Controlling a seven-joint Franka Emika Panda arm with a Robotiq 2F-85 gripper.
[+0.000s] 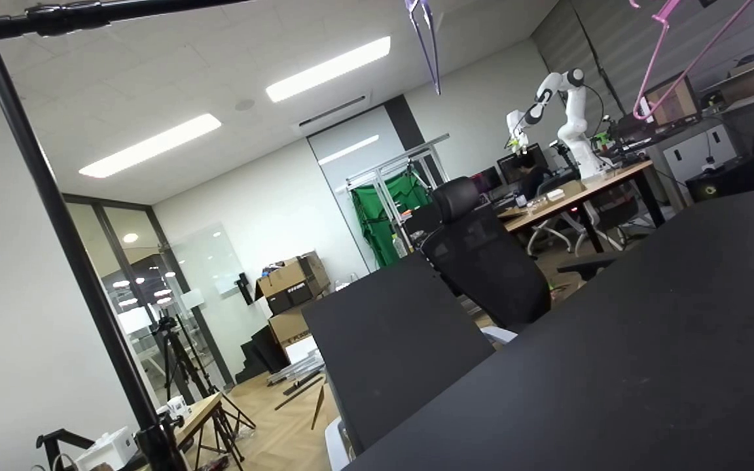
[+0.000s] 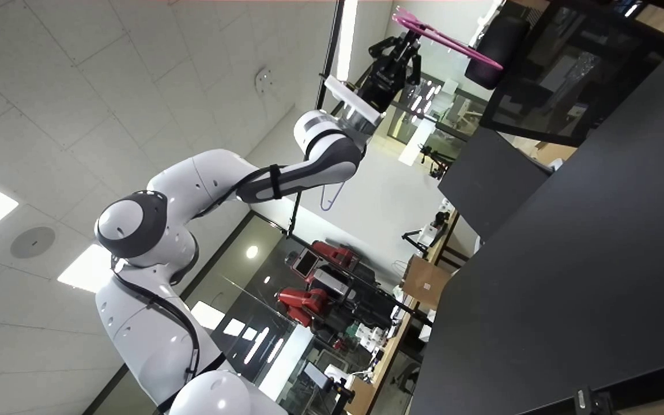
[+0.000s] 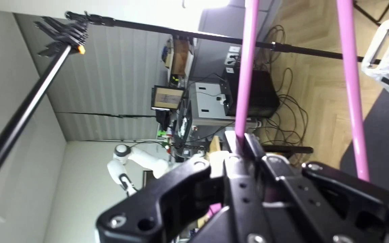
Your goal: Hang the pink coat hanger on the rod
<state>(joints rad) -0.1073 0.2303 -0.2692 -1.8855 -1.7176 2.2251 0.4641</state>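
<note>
I hold the pink coat hanger (image 3: 245, 74) pinched on one thin, glossy side; its second side (image 3: 353, 91) runs unheld, farther from the rod (image 3: 19, 121) in the wrist view than the side I grip; in an exterior view I see the hanger almost edge-on, a narrow loop (image 2: 453, 45) lying tilted to the right of the rod; in an exterior view its rounded corner (image 1: 642, 116) points downward, well to the right of the rod, the top cut off; its hook I cannot make out clearly; the rod itself is straight, slim and black, with the hanger apart from it.
</note>
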